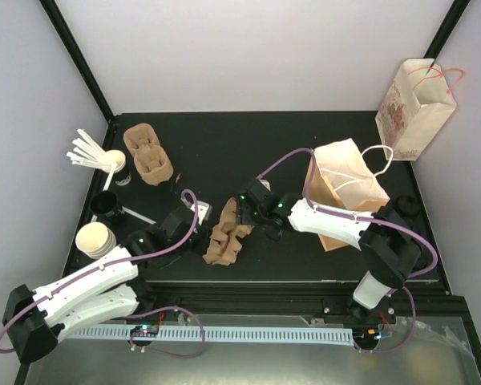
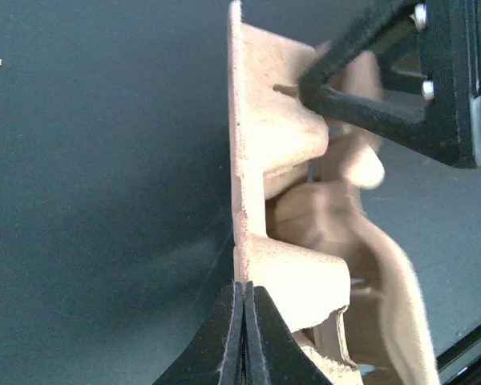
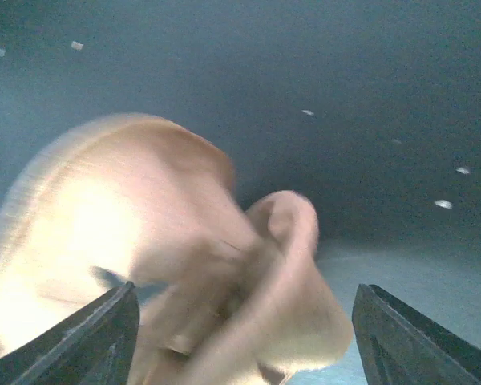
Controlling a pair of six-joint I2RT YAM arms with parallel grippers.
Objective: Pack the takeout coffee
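A stack of cream paper cups [image 1: 96, 239] stands at the left edge, with black lids [image 1: 107, 204] behind it. A brown pulp cup carrier [image 1: 227, 241] is tilted up at the table's middle, between both grippers. My left gripper [image 1: 199, 215] is shut, with the carrier's thin rim [image 2: 239, 160] at its tips [image 2: 244, 285]. My right gripper [image 1: 244, 212] is open, and the blurred carrier [image 3: 184, 241] sits between its spread fingers [image 3: 247, 289]. One right finger [image 2: 385, 88] shows against the carrier in the left wrist view.
A brown paper bag [image 1: 345, 192] with white handles stands open at the right, behind my right arm. A second printed bag [image 1: 413, 108] stands at the far right. More pulp carriers [image 1: 148, 156] and white stirrers [image 1: 92, 152] lie at the far left.
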